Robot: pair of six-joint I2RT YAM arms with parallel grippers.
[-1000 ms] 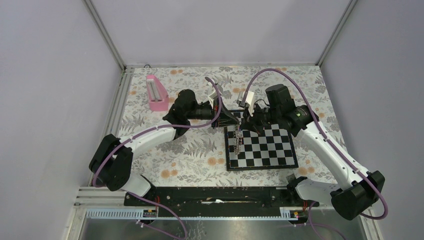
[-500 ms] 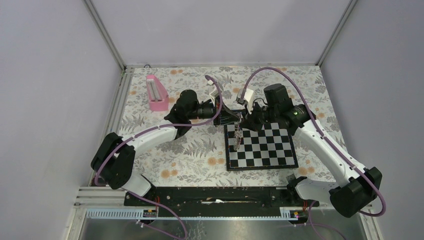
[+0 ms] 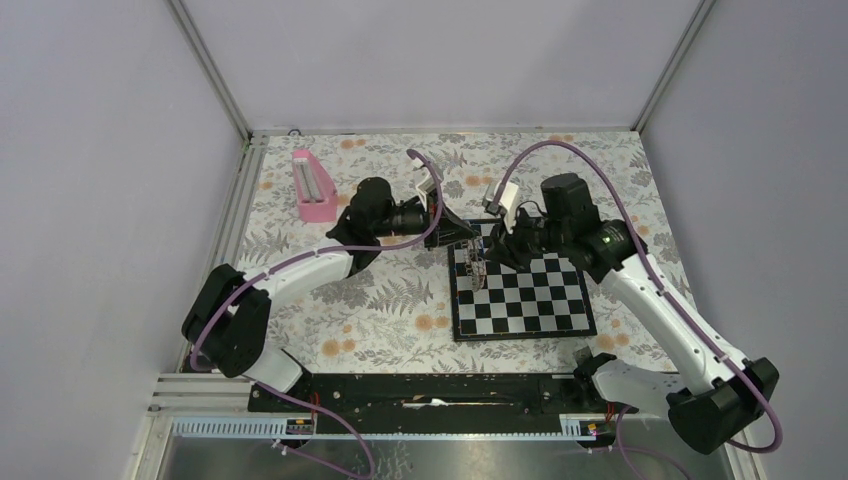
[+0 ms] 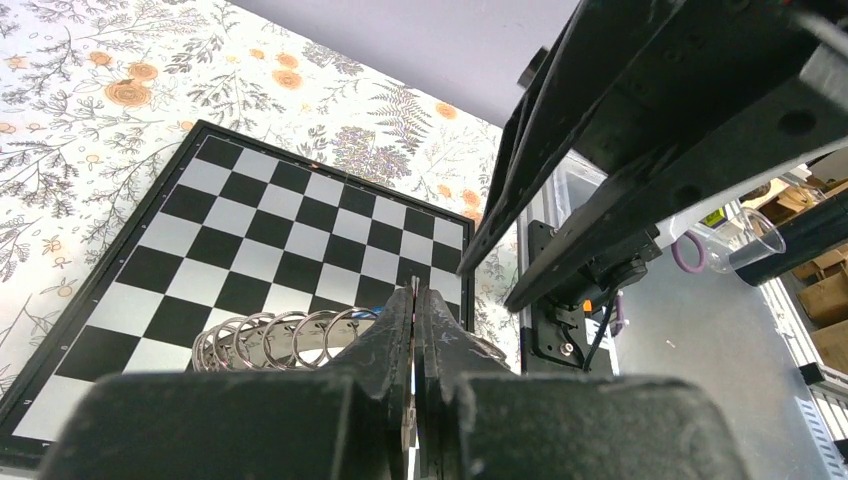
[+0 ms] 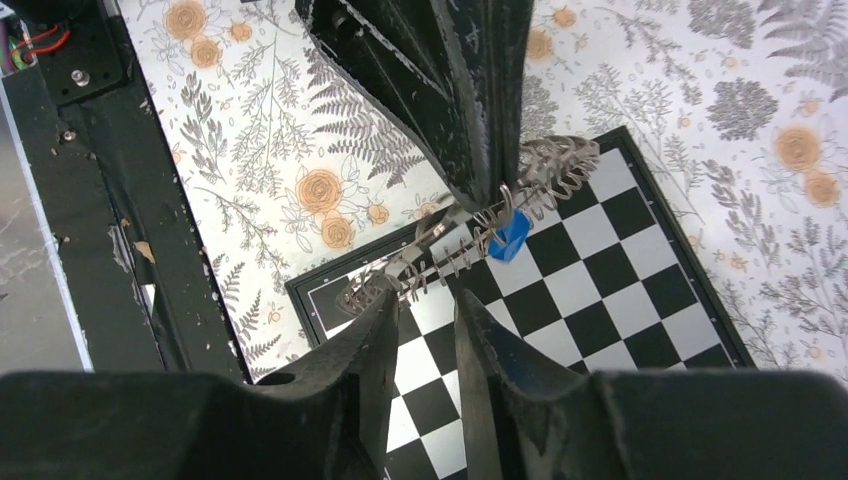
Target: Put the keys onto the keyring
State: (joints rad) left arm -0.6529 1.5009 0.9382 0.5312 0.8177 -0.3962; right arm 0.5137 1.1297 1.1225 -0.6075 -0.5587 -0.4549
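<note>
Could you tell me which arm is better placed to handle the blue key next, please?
Probably the right. The left gripper is shut on the keyring, holding it over the chessboard. The right gripper is open, empty, and close to the blue key at the ring.

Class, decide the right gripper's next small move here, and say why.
Probably ease the right gripper forward to the blue key and pinch it: the left gripper is shut on the keyring over the chessboard, while the right jaws stand apart, holding nothing.
</note>
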